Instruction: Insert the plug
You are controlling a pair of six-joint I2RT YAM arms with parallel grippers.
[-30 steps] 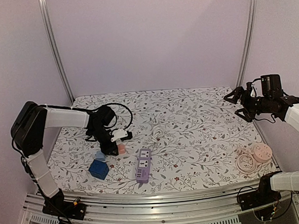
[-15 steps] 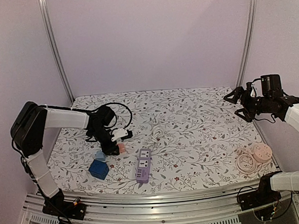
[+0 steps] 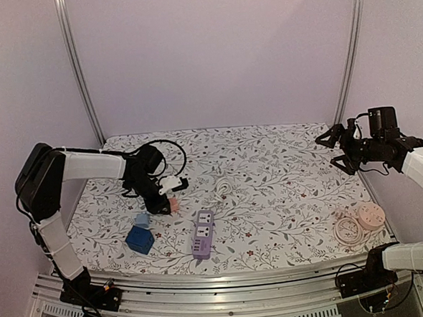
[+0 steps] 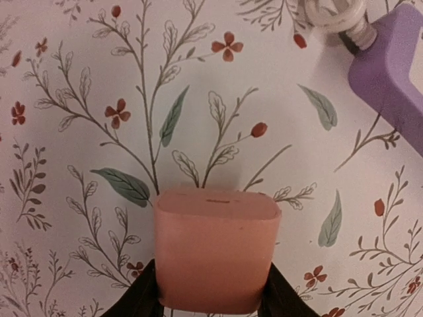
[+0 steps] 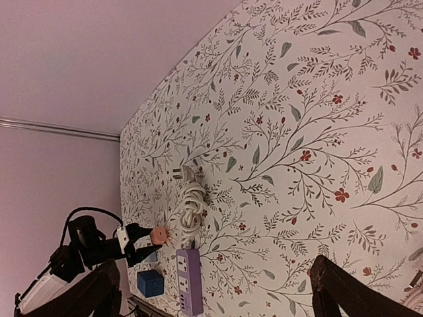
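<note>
A salmon-pink plug block sits between the two black fingers of my left gripper, which is shut on its sides. In the top view the plug and left gripper hang just left of and beyond the purple power strip. The strip's corner shows at the upper right of the left wrist view. A white coiled cord leads from the strip's far end. My right gripper is raised at the far right, wide open with nothing in it.
A dark blue cube and a small light blue cube lie near the front left. A round pink socket with a coiled cord rests at the front right. Metal posts stand at the back corners.
My left gripper has shifted a little toward the back of the table with the pink plug, away from the light blue cube. The right arm has stayed put.
</note>
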